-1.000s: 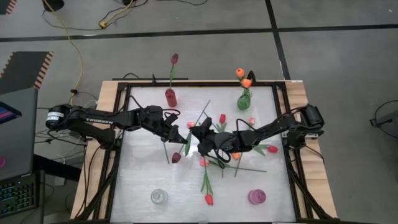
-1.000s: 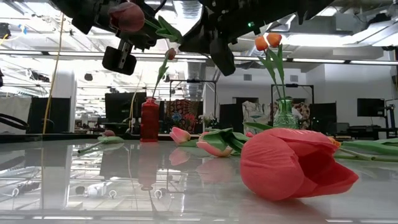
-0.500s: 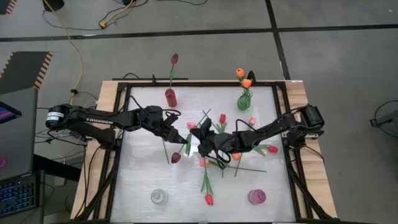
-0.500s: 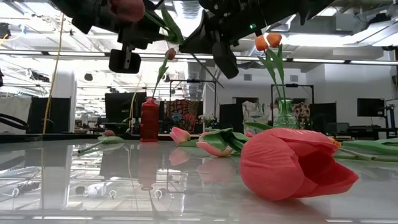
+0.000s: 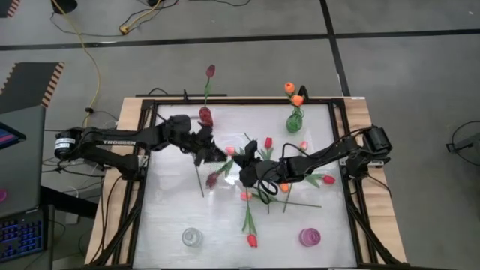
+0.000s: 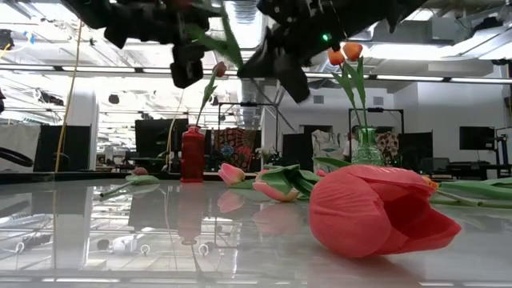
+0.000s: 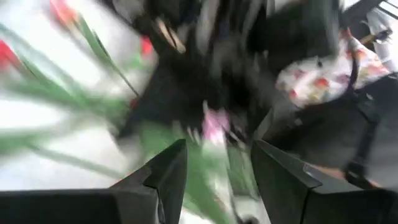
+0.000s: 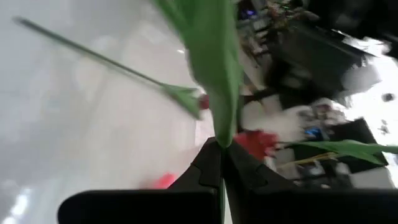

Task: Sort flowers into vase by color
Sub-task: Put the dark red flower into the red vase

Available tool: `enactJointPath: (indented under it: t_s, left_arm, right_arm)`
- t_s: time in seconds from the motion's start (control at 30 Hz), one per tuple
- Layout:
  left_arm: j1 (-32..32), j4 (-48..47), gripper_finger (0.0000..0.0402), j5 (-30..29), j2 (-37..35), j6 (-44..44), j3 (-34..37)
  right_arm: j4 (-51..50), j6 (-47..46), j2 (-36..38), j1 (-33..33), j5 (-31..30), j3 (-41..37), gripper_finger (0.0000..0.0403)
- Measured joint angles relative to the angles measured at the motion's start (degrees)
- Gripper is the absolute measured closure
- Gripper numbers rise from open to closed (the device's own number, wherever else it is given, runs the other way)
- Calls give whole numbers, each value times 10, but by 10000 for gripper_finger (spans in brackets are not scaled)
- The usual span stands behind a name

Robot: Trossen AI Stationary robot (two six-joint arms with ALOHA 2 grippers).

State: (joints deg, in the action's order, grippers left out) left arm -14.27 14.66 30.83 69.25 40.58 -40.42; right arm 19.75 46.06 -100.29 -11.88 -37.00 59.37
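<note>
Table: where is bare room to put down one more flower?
Free: the near-left part, between the clear vase and the table's left rim. Also bare between the red vase and green vase. Crowded: the middle, under both arms, with loose tulips.

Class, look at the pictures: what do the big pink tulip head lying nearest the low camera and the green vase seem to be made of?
Pink tulip head: probably soft foam or plastic; matte, thick, uniform petals hold a stiff cupped shape. Green vase: likely tinted glass or clear plastic; translucent and glossy, with the orange tulips' stems visible inside.
</note>
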Motion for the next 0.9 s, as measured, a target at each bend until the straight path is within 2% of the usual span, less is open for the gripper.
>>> enactJointPath:
  t_s: [0.17, 0.47, 0.73, 0.9]
  left_arm:
    - [-51, -8, 237, 13, -1, -77, -1]
    - [-152, -20, 237, 63, -28, -194, 0]
    - [-220, -77, 237, 40, -115, -326, 0]
    - [-225, -150, 237, -1, -157, -385, 0]
  right_arm:
    - [-4, -68, -1, 8, 47, 0, 373]
    - [-6, -261, -2, 51, 50, 0, 371]
    - [53, -355, -2, 85, 98, 0, 370]
    - [138, -387, -2, 100, 104, 0, 369]
